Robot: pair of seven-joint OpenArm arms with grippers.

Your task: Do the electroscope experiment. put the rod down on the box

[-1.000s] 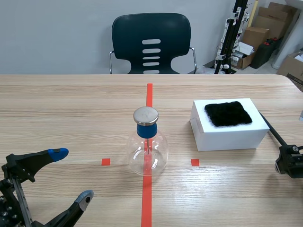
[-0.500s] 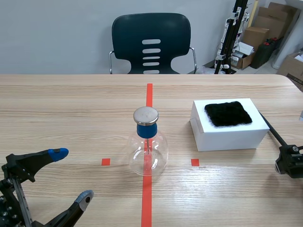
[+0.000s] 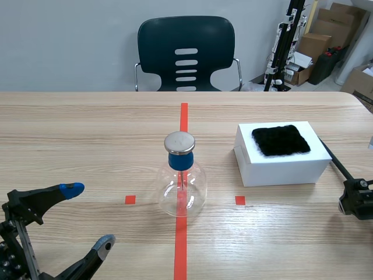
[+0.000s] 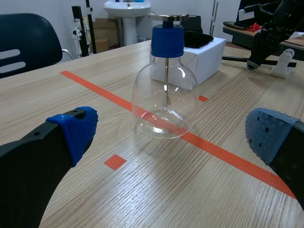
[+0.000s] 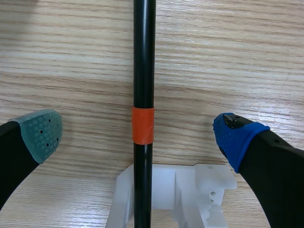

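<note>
Right gripper [image 5: 137,135]: fingers spread wide, holding nothing. The grey-green pad [image 5: 42,134] and the blue pad [image 5: 236,138] stand well clear on either side of the rod [image 5: 144,57], and neither touches it.

The rod is black with an orange band [image 5: 143,125] and runs straight ahead between the fingers. Its near part rests on a white plastic stand [image 5: 190,192] under the gripper. In the scene view the rod [image 3: 335,162] slants from the right gripper [image 3: 356,198] toward the right side of the white box [image 3: 280,166]. It lies beside the box, not on top of it. A black fur pad [image 3: 280,140] lies on the box lid.

Left gripper [image 3: 88,217]: fingers wide apart and empty, low at the near left of the table [image 3: 87,134]. In its wrist view the left gripper [image 4: 173,135] faces the electroscope [image 4: 165,102], which stands ahead of it and apart from both pads.

The electroscope [image 3: 182,186] is a clear glass flask with a blue stopper [image 3: 180,160] and a metal disc [image 3: 179,142] on top. It stands upright on the red centre line, left of the box and apart from it.

A dark chair [image 3: 185,52] stands beyond the far table edge. Cardboard boxes [image 3: 317,44] sit at the far right of the room.
</note>
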